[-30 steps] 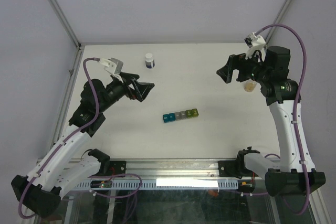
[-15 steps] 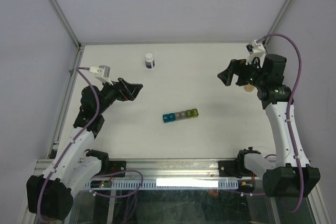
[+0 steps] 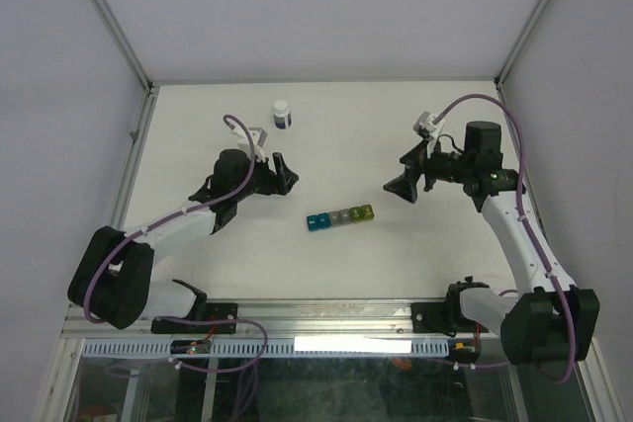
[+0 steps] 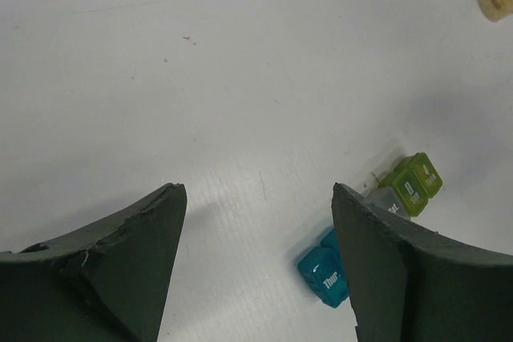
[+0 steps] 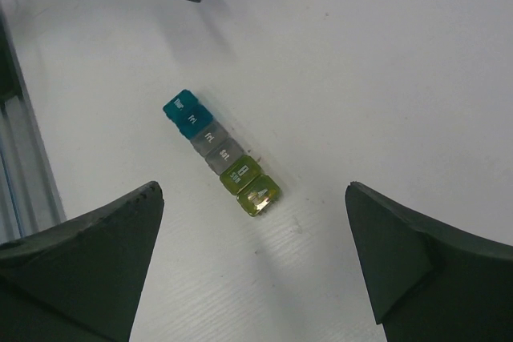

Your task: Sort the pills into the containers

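Plastic containers (image 3: pixel 339 217) lie in a row between spread left tool (image 3: pixel 281 177) and right tool (image 3: pixel 402 174).

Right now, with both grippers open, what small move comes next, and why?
Probably lower the right gripper toward the pill box: it is open, empty, and the box sits centred between its fingers in the wrist view, while the left gripper sees only part.

left hand (image 3: pixel 285 173) swung toward containers (image 3: pixel 339 217) | right hand (image 3: pixel 400 177) swung inward
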Robot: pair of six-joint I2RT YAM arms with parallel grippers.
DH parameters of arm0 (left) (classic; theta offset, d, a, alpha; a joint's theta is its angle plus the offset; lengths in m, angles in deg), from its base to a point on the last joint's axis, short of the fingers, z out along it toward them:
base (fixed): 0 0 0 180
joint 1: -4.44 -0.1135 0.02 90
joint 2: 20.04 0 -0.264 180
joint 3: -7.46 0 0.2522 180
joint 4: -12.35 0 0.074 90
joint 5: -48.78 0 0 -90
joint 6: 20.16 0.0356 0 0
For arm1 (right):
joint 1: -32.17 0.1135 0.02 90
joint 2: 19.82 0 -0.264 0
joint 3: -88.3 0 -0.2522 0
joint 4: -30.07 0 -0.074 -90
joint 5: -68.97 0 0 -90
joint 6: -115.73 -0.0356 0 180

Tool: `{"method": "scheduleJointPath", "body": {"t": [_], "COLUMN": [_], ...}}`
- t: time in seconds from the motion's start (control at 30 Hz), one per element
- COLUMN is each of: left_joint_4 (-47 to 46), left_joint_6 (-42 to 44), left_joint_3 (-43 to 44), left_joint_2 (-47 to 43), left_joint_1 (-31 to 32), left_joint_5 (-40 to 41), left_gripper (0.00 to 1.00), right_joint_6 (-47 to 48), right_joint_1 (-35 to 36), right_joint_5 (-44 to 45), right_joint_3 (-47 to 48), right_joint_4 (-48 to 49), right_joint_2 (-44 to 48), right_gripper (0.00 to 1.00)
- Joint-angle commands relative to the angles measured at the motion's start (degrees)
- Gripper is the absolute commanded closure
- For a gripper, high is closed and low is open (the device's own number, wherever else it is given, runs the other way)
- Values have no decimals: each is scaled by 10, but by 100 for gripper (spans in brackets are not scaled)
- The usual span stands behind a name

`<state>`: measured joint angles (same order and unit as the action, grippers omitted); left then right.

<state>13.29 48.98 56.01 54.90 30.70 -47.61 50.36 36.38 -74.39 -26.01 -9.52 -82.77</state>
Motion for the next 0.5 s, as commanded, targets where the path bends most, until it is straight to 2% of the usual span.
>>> {"method": "scheduleJointPath", "body": {"t": [0.0, 0.1, 0.17, 0.27, 0.33, 0.47], "left_joint_4": [-120, -243, -323, -395, -405, -366], "left_joint_6": [82, 138, 200, 337, 389, 434], "left_joint_3": [3, -79, -133, -197, -212, -195], "left_joint_2": [28, 1, -24, -52, -55, -26], "left_joint_1": [15, 34, 56, 109, 132, 140], "left_joint_5": [-109, -156, -194, -237, -243, -241], "left_gripper": [26, 25, 25, 20, 19, 19], "right_joint_6": [208, 350, 391, 435, 452, 458], "right_joint_1": [37, 69, 90, 105, 107, 107], "right_joint_5": [-70, -78, -74, -78, -80, -78], "right_joint_3": [-18, -50, -60, -58, -58, -64], "right_joint_4": [-47, -85, -92, -115, -126, -126], "right_joint_2": [-11, -12, -16, -29, -32, -25], "right_gripper": [0, 0, 0, 0, 0, 0]}}
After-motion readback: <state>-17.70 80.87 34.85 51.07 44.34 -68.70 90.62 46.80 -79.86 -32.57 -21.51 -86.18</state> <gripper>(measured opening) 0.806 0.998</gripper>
